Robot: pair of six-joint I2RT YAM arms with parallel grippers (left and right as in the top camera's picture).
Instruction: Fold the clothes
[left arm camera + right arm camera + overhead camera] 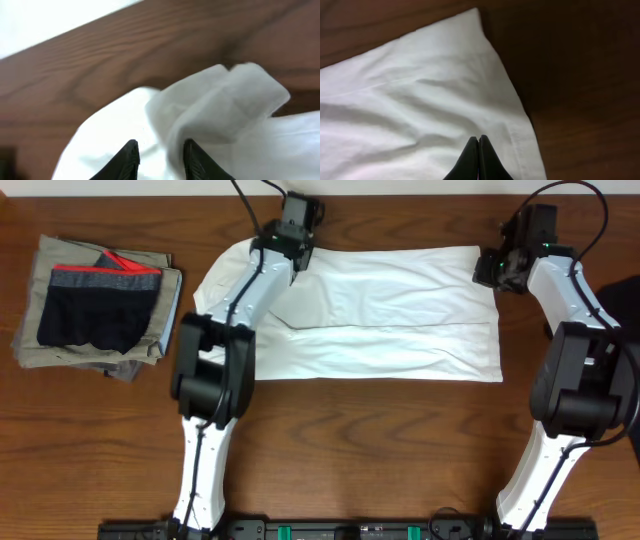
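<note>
The clothes here are a white T-shirt [400, 310] lying flat across the table's far half, folded lengthwise, and a black garment [625, 300] that shows only at the right edge. My left gripper [296, 266] is at the shirt's far left end. In the left wrist view its tips [160, 147] stand apart over white cloth, and a bunched fold of the shirt [225, 100] rises just past the right finger. My right gripper [483, 272] is at the shirt's far right corner. It [479, 137] is shut, tips together above the flat shirt [420, 100] near its hem, with no cloth visibly pinched.
A pile of khaki-grey folded pieces [40, 340] sits at the far left, with black shorts [95, 315] with a red-and-grey waistband on top. Bare wooden table [380, 440] stretches in front of the shirt. The table's far edge [75, 35] runs just beyond the left gripper.
</note>
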